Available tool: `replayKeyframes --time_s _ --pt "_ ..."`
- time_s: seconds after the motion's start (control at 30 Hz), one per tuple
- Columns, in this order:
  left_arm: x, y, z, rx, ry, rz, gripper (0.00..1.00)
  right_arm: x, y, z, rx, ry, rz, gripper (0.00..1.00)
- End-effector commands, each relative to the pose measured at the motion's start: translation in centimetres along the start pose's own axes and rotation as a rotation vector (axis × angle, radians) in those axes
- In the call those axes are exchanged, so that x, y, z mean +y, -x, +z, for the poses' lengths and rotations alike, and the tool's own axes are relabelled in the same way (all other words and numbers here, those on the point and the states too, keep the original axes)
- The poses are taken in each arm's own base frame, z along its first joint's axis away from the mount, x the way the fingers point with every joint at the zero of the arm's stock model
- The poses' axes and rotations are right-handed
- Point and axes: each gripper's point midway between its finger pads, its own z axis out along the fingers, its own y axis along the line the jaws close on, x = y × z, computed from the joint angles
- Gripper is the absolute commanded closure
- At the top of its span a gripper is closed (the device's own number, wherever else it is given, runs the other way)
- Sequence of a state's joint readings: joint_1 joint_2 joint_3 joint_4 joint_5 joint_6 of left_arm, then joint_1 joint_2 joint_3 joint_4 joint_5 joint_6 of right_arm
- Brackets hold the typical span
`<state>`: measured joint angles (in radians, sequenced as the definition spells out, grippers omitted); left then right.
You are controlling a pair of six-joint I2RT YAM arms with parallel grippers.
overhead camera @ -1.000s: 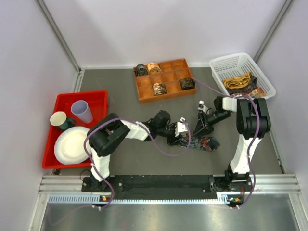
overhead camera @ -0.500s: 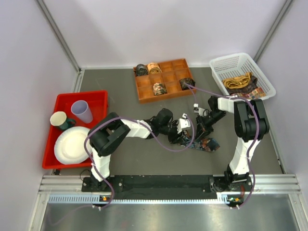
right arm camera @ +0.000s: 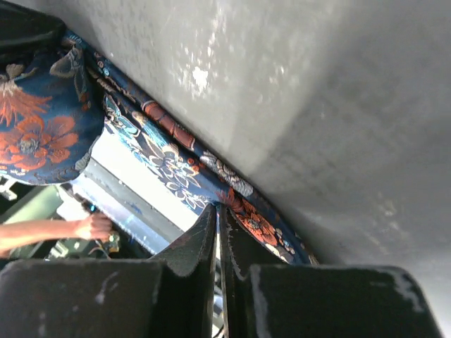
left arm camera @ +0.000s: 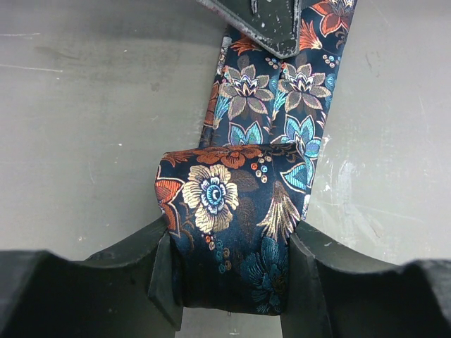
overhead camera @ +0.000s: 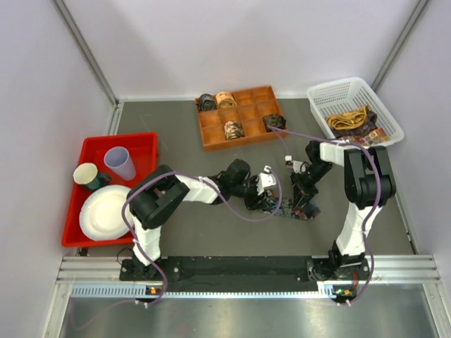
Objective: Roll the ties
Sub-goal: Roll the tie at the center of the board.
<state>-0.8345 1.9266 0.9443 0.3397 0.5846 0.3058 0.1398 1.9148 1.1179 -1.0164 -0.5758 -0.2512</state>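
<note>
While its near end is curled into a short roll, the tie point(left arm camera: 271, 120) lies flat on the grey table point(left arm camera: 84, 105), its free length running toward 12 o'clock in the left wrist view. The left gripper point(left arm camera: 229, 282) pinches that roll from both sides, fingers point(left arm camera: 163, 271) sunk into the cloth. The right gripper point(right arm camera: 217, 211) has its fingers pressed together, the tip set against the tie's flat strip; whether any cloth is caught between them I cannot tell. From above, the tie sits at about 5 o'clock from the table's middle. An orange box point(overhead camera: 248, 96) at 12 o'clock holds four rolled ties point(overhead camera: 233, 129). A white basket point(overhead camera: 331, 93) at 2 o'clock holds loose ties point(overhead camera: 352, 121), and a red tray point(overhead camera: 144, 141) sits at 9 o'clock.
</note>
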Motion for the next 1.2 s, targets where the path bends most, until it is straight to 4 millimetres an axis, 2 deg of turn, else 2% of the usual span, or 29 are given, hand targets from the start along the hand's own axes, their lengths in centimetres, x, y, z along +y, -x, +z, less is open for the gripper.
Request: replayKeyframes --time_s 0.0,0.07,0.17,0.27,0.33,0.4,0.43,0.53,0.73,0.87,0.97,1.07,1.17 --pt "-0.9 -6.7 -1.1 0.230 -0.022 -0.156 0.91 -1.0 0.9 0.7 0.078 -0.073 -0.051 0.96" --pt "-0.2 -5.6 -0.9 0.215 -0.029 -0.148 0.91 -1.2 1.6 0.6 0.093 -0.091 -0.056 0.98" --pt "1.3 -2.9 -0.9 0.153 -0.023 -0.122 0.91 -2.4 2.6 0.1 0.093 -0.157 -0.078 0.99" --pt "1.7 -2.1 -1.5 0.131 -0.026 -0.100 0.91 -3.3 3.5 -0.3 0.099 -0.200 -0.098 1.00" --pt "1.5 -1.3 -1.8 0.099 -0.038 -0.086 0.91 -3.5 3.8 -0.3 0.098 -0.212 -0.105 1.00" --pt "0.8 -1.4 -2.1 0.083 -0.064 -0.081 0.91 -3.6 3.7 -0.3 0.100 -0.214 -0.103 1.00" --pt "0.4 -0.7 -2.2 0.056 -0.084 -0.065 0.88 -3.7 3.7 -0.4 0.097 -0.221 -0.105 1.00" --pt "-0.9 -0.6 -2.4 0.033 -0.158 -0.025 0.82 -3.8 3.2 -0.1 0.107 -0.217 -0.108 1.00" --pt "0.1 1.1 -2.3 -0.003 -0.176 0.046 0.77 -3.9 2.8 0.2 0.115 -0.216 -0.104 1.00" --pt "-0.3 2.3 -2.7 -0.034 -0.222 0.094 0.76 -4.0 2.7 0.2 0.116 -0.223 -0.105 1.00" --pt "-0.5 1.7 -2.8 -0.013 -0.223 0.086 0.76 -4.0 2.8 0.2 0.113 -0.225 -0.103 1.00" --pt "-0.8 -0.3 -2.7 0.051 -0.194 0.075 0.80 -4.0 2.9 0.2 0.108 -0.226 -0.104 1.00" --pt "-1.5 -3.7 -3.0 0.187 -0.146 0.083 0.82 -4.1 3.1 0.1 0.099 -0.230 -0.106 1.00"
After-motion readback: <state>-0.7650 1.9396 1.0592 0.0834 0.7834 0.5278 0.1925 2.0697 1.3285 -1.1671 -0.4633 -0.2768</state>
